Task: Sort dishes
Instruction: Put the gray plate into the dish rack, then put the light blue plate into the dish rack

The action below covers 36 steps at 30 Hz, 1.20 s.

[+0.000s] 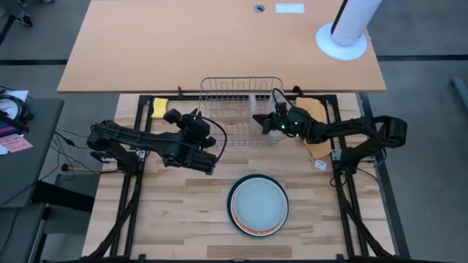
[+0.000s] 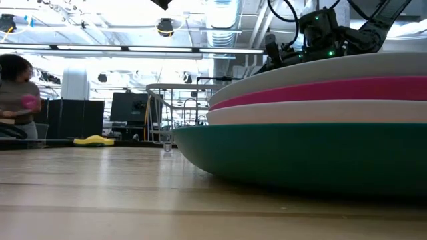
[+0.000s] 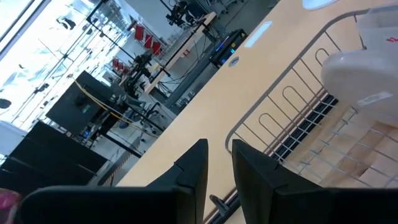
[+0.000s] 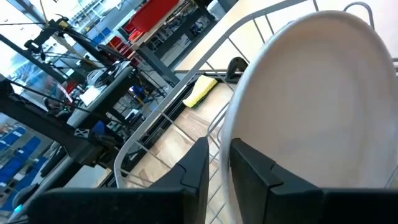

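Several plates are stacked [image 1: 257, 204] at the table's near middle: pale grey on top [image 2: 347, 67], then magenta [image 2: 333, 90], a cream one, and dark green [image 2: 300, 150] at the bottom on the wood. A white plate [image 4: 311, 106] stands on edge in the wire dish rack [image 1: 241, 109] at the far middle. My right gripper [image 4: 219, 149] is shut on nothing at the rack's right side [image 1: 259, 120]. My left gripper [image 1: 210, 142], left of the rack, is shut on nothing [image 3: 219, 152] and tilts up toward the far side. My right gripper has the white plate just beyond its fingertips, not between its two fingers. It comes from the table's right. The plate stands upright among the rack's wires [image 4: 186, 118]; its lower edge is hidden.
A yellow sponge [image 1: 159, 108] lies left of the rack. A tan sheet [image 1: 316, 135] lies under my right arm. Beyond the rack stands a larger desk [image 1: 183, 44] with a white round base [image 1: 341, 40]. A person [image 2: 13, 87] shows in the room, far left.
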{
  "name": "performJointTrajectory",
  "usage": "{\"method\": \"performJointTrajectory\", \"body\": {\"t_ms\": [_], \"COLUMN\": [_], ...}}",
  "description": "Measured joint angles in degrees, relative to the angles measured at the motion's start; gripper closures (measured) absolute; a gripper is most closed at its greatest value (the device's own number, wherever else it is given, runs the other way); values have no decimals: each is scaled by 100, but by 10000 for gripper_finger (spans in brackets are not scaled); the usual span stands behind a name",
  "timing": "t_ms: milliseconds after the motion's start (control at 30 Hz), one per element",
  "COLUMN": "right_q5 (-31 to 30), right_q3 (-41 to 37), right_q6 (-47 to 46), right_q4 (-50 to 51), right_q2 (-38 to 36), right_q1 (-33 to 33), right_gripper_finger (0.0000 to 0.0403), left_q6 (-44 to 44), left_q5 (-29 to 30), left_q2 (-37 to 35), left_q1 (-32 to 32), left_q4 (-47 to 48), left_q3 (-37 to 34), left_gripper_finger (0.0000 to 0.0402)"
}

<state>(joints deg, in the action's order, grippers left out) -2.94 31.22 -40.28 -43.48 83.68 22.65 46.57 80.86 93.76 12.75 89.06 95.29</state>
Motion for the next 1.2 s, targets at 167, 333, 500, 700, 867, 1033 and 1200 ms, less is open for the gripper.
{"method": "performJointTrajectory", "body": {"t_ms": [167,333,500,700,867,1033,1200], "right_q5": [4,7,7,8,66,426,479], "right_q3": [0,0,0,0,0,0,2], "right_q6": [23,104,330,581,780,950,1354], "right_q4": [-44,25,358,1109,1553,1739,2470], "right_q2": [-30,-265,-786,-1507,-2049,-2649,-3375], "right_q1": [0,0,0,-14,-15,-33,-247], "right_gripper_finger": [330,330,330,330,330,330,330], "left_q6": [0,0,-20,4,16,-2,-241], "left_q5": [-2,-4,-108,-108,-107,-158,-378], "left_q2": [0,2,2,2,2,2,2], "left_q1": [0,0,2,2,2,2,50], "left_q4": [-2,0,-2,-10,-52,-112,-324], "left_q3": [0,0,0,0,0,0,2], "left_gripper_finger": [334,334,334,334,334,334,334]}}
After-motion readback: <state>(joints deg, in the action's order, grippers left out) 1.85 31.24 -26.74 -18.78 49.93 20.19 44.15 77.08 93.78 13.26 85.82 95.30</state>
